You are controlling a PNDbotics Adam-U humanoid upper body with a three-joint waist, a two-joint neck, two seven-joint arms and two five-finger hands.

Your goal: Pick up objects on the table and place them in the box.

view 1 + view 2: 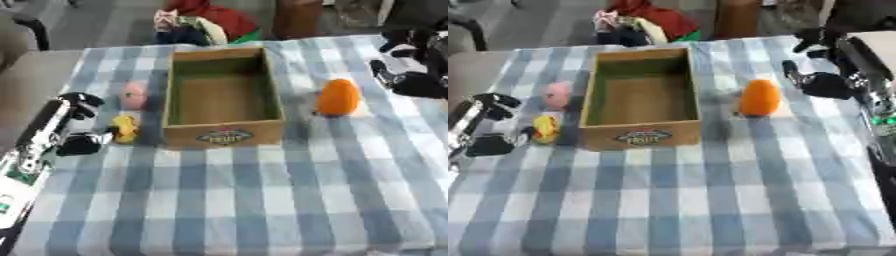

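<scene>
Reaching in along the table's left edge, the left hand (83, 127) sits just beside the small yellow object (125, 129), its dark fingers spread either side rather than closed on it, so the object looks not yet gripped. A pink object (133, 94) lies just beyond, nearer the far edge, both close to the left wall of the wooden box (224, 134), which stands empty toward the far middle of the checked cloth (262, 200). That closeness suits a short lift over the wall. The orange object (759, 98) rests right of the box, and the right hand (824, 82) hovers near the far right corner, fingers relaxed and holding nothing, probably waiting its turn for that piece.
</scene>
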